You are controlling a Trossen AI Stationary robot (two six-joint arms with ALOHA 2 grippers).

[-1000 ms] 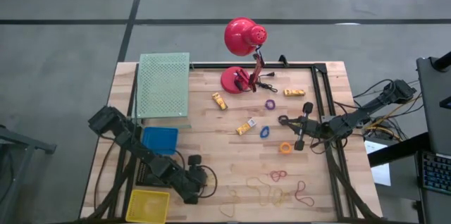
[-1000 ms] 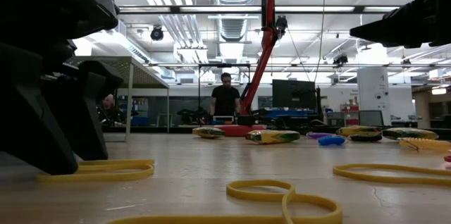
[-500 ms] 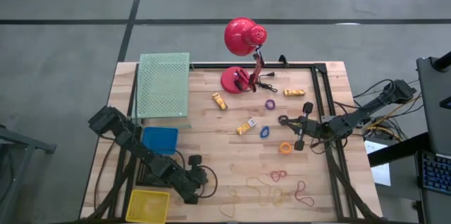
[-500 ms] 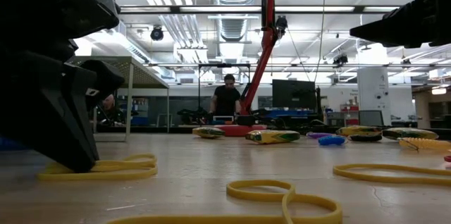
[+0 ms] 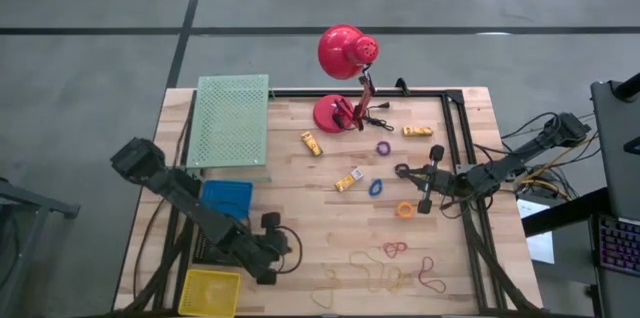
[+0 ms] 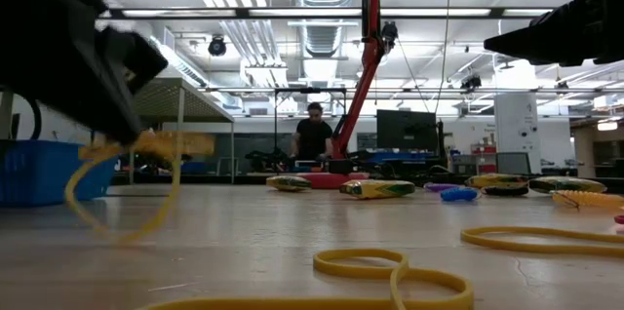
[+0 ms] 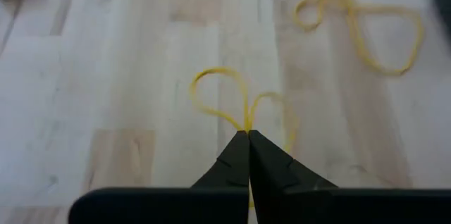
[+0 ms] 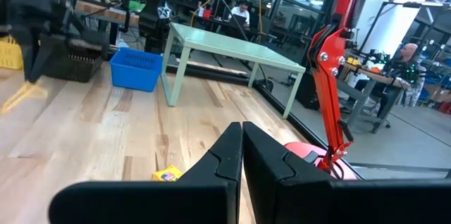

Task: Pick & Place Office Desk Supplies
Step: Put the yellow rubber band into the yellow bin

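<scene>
The blue bin (image 5: 226,198) at nine o'clock and the yellow bin (image 5: 210,291) at seven o'clock have nothing visible in them. The left gripper (image 7: 248,134), fingers pinched together on a yellow rubber band (image 7: 236,108), holds it lifted off the table (image 5: 300,178) near the yellow bin. More rubber bands (image 5: 385,268) lie at five o'clock, rings (image 5: 380,186) and yellow pieces (image 5: 313,143) at centre. The red desk lamp (image 5: 345,78) stands at twelve o'clock. The right gripper (image 8: 242,127), closed and empty, waits at three o'clock.

a red lamp (image 5: 343,55), pale green perforated shelf (image 5: 232,121), blue bin (image 5: 227,199), yellow basket (image 5: 210,291) and yellow rubber band (image 7: 239,108) on light wood.
</scene>
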